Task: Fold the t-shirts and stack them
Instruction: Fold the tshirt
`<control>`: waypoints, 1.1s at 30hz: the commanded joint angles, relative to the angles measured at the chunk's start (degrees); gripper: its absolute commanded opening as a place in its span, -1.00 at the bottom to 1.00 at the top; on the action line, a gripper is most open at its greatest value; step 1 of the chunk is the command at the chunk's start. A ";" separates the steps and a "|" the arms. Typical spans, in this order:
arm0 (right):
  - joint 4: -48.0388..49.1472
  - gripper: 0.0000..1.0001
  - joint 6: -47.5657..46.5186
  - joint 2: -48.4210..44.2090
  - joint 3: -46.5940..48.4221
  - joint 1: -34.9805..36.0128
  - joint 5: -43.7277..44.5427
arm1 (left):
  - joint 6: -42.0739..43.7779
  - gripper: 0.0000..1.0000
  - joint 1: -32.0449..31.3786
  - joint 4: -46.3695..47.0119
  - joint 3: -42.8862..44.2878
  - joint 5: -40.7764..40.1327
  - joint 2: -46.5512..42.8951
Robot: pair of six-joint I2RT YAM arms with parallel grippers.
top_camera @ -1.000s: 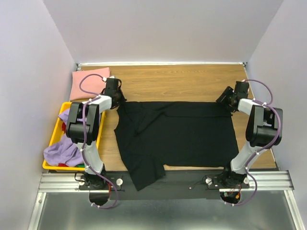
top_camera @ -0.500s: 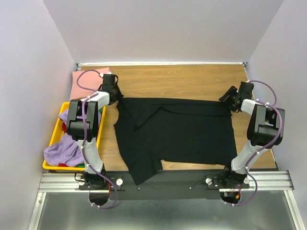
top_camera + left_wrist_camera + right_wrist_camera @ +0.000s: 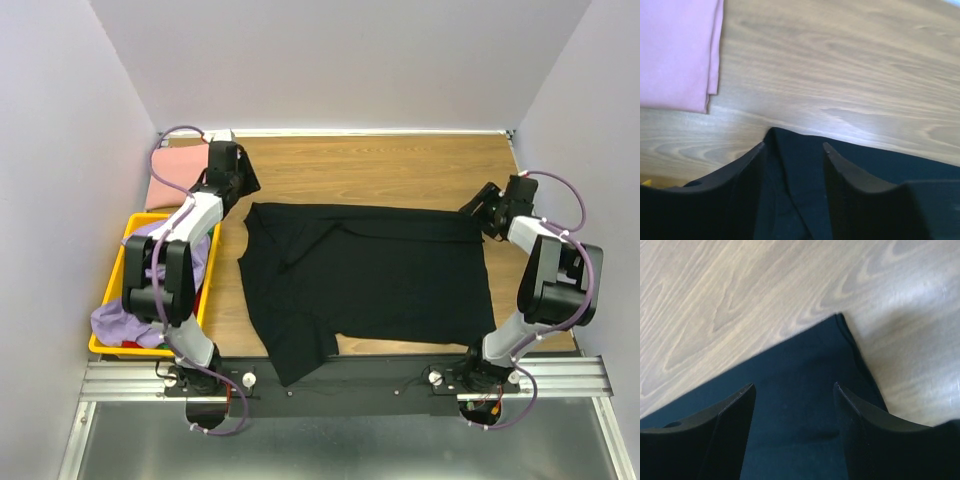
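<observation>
While the black t-shirt (image 3: pixel 365 275) is lying spread on the wooden table (image 3: pixel 380 165), my left gripper (image 3: pixel 793 145) is hovering over its far left corner and my right gripper (image 3: pixel 793 385) over its far right corner, both with fingers apart and grasping nothing. The folded pink t-shirt (image 3: pixel 675 50) is lying near my left gripper, and the lavender t-shirt (image 3: pixel 125 320) is hanging from the yellow crate (image 3: pixel 125 240).

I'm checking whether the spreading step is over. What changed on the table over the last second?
The left gripper opened, let go of the black t-shirt at its far-left corner and moved farther away, toward the pink t-shirt. The black t-shirt's far edge ended up slightly farther from the arm bases. The right gripper shifted a little to the right, open throughout. The pink t-shirt and the yellow crate stayed put.
</observation>
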 commanded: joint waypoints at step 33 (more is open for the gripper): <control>-4.39 0.40 0.45 -15.36 -12.25 -0.37 -7.61 | 10.37 0.68 -16.66 -6.59 -1.94 11.02 -1.39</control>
